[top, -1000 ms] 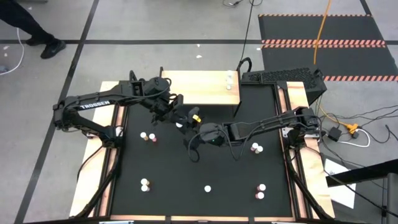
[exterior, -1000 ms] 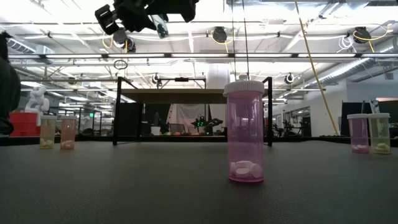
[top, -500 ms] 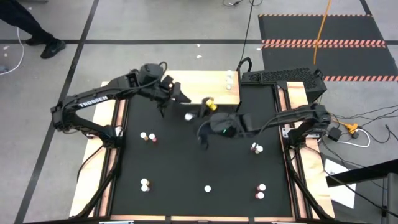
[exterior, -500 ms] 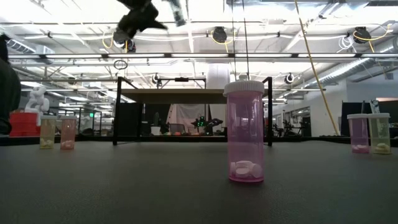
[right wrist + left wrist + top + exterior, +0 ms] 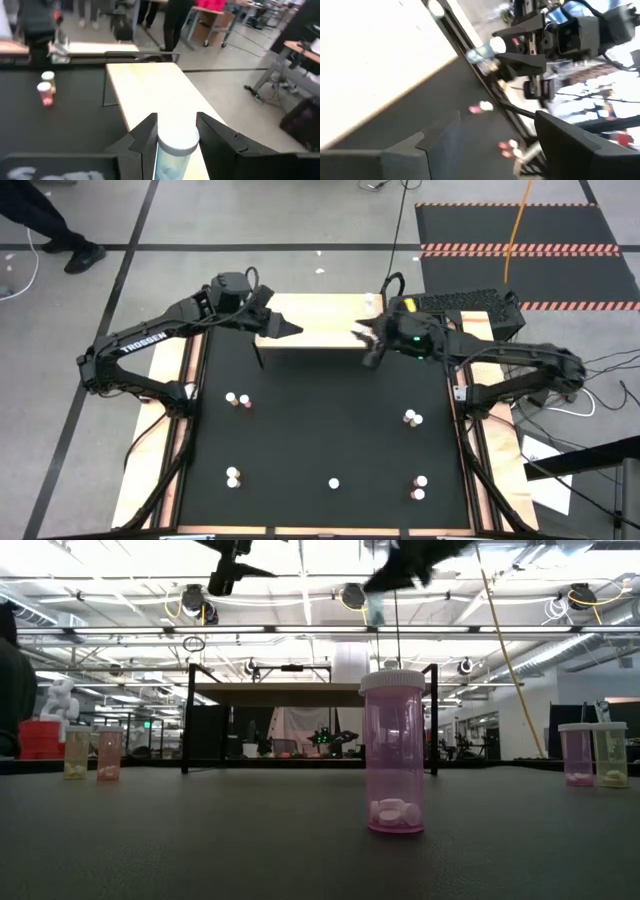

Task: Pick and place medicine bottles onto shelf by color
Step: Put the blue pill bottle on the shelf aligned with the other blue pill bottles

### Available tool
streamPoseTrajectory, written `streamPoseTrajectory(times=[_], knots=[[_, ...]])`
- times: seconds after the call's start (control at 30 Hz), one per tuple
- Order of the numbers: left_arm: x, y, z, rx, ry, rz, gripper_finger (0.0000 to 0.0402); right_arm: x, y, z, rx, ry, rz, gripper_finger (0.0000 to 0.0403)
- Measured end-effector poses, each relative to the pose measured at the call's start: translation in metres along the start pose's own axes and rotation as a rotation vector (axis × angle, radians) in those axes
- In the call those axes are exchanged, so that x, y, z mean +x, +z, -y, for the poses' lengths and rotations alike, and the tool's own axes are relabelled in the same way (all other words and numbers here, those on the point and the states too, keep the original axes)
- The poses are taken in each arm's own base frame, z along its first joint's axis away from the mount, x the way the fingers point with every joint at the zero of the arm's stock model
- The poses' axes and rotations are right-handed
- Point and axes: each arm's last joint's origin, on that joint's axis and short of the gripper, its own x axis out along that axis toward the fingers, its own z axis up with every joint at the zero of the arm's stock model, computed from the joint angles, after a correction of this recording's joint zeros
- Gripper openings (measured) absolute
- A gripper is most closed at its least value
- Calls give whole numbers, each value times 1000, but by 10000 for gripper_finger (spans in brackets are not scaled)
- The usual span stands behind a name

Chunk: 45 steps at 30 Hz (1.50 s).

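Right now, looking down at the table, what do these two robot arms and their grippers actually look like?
Both are slim, dark, jointed arms. The left arm carries white TROSSEN lettering along one link. The right arm shows a small green light near its wrist. Each ends in a gripper with two flat, angular black fingers: left gripper, right gripper. Thin black cables loop beside the joints.

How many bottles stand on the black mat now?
9 bottles, seen from above: two left, two lower left, one lower centre, two right, two lower right. Tight pairs might hide another. A tenth is in the right gripper.
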Motion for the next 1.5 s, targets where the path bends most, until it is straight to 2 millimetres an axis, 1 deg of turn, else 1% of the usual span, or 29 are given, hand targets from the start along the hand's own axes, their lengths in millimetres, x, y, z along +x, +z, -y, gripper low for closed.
streamPoseTrajectory(times=[0.07, 0.17, 0.27, 0.33, 0.47, 0.67, 0.87, 1.5], knots=[[1, 0, 0, 72, 29, 22, 258, -7, -22, 10, 60, -14, 37, 120], [2, -2, 1, 198, 74, 52, 261, -12, -48, 20, 146, -27, 102, 120], [3, -2, 2, 287, 128, 85, 261, -10, -70, 26, 206, -59, 93, 121], [3, -2, 2, 316, 165, 108, 259, -5, -79, 28, 207, -74, 66, 121], [3, -1, 1, 335, 205, 132, 258, 3, -81, 30, 179, -88, 70, 121], [3, -1, 0, 356, 213, 135, 258, 11, -87, 33, 177, -107, 33, 121], [3, -1, 0, 367, 223, 140, 259, 21, -93, 37, 187, -85, 31, 121], [3, -1, 0, 393, 234, 138, 266, 22, -96, 37, 214, -81, 1, 123]])
